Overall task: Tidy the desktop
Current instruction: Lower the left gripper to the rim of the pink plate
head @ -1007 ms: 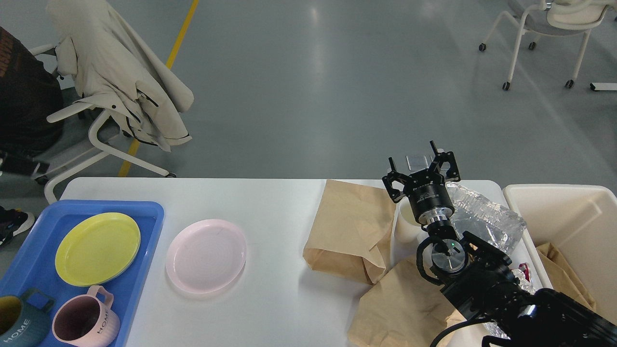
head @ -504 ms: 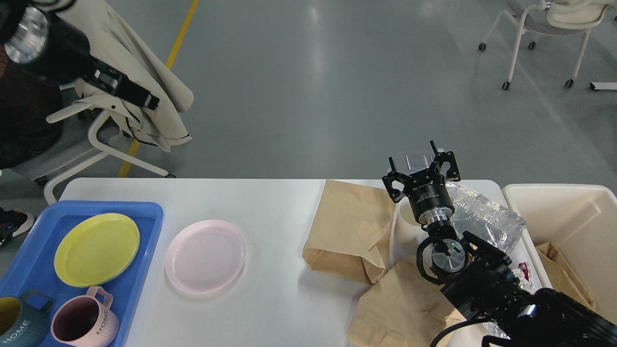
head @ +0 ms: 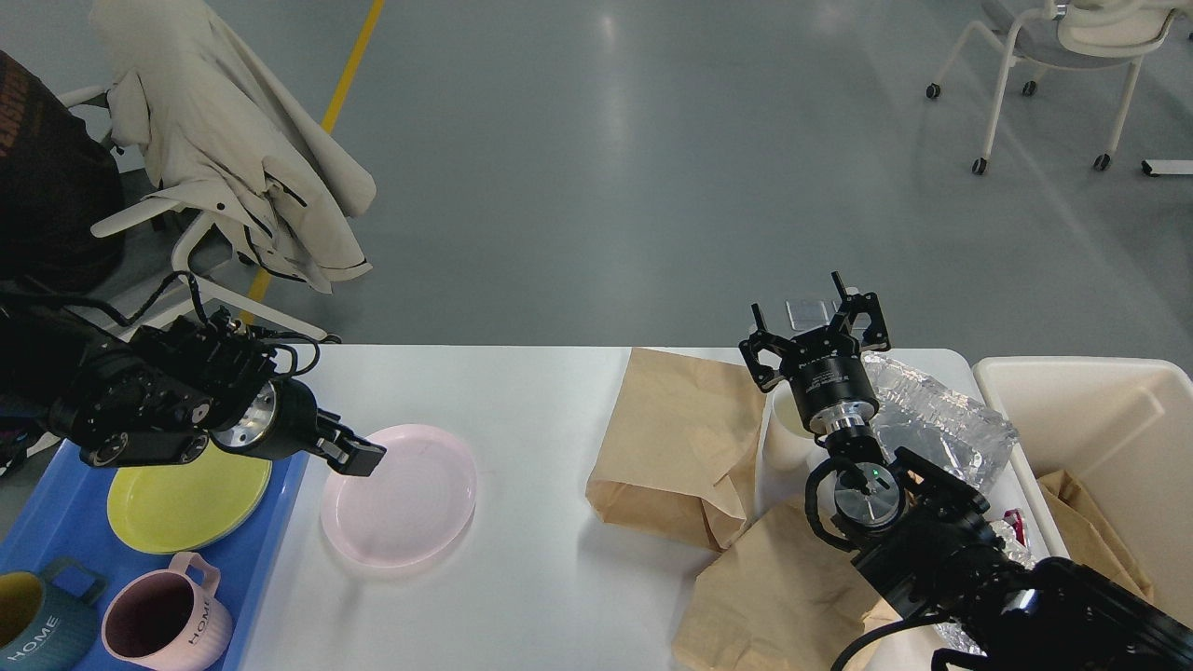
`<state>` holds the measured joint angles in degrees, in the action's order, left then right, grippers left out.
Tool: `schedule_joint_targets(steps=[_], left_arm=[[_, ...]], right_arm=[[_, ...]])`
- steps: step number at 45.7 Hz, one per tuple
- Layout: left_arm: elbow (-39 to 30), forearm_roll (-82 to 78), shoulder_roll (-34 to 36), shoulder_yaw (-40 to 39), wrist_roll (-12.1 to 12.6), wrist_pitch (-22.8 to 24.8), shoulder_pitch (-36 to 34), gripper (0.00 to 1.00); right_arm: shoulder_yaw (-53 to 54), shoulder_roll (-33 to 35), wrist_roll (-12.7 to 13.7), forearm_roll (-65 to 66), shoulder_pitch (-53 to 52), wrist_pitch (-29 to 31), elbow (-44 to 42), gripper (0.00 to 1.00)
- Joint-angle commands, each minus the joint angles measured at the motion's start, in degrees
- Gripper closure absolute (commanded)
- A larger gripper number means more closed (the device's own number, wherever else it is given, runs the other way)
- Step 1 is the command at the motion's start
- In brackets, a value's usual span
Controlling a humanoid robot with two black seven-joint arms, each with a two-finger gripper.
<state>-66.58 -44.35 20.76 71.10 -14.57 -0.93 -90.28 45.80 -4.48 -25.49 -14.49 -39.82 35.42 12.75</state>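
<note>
The biggest change is on the left: 1 second ago no left arm showed over the desktop (head: 541, 559), half a second ago it was only a dark blur high in the upper left corner, and now it reaches in low across the blue tray (head: 56, 522), with the left gripper (head: 352, 455) over the far-left rim of the pink plate (head: 399, 494). That reads as the start of clearing this plate, probably toward the tray, where the yellow plate (head: 186, 499) and 2 mugs already sit. The desktop itself is the wide white surface filling the lower half of the view, with the tray on its left end and the cream bin (head: 1100, 410) just off its right end. The left arm lies nearly level, forearm over the tray and wrist pointing right toward the plate; its fingers look dark and bunched from here, so I cannot tell how far apart they stand or whether they touch the rim. The right arm has not shifted across the 3 pictures: it rises from the lower right corner, and the right gripper (head: 813, 312) points up and away above the brown paper bags (head: 676, 438) and crumpled clear plastic (head: 941, 415), its fingers spread wide with nothing between them.
</note>
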Motion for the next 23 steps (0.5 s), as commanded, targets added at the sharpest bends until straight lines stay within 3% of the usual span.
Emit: schedule_joint_targets(steps=[1,7,16,23], left_arm=[[2.68,0.58,0.07,-0.17,2.79,-0.21,4.58,0.3],[6.37,2.24,0.07,-1.75,4.29,0.23,8.36,0.36],[11.82,3.48,-0.02,-6.5,6.4,2.95,12.67,0.36],[13.58,3.48,-0.02,-11.07,9.38,4.44,16.19,0.35]], right_arm=[[-0.01,0.0,0.0,-0.01,0.0,0.0,0.0,0.0],[-0.01,0.0,0.0,0.08,0.0,0.0,0.0,0.0],[-0.01,0.0,0.0,-0.01,0.0,0.0,0.0,0.0],[0.07,0.0,0.0,-0.01,0.0,0.0,0.0,0.0]])
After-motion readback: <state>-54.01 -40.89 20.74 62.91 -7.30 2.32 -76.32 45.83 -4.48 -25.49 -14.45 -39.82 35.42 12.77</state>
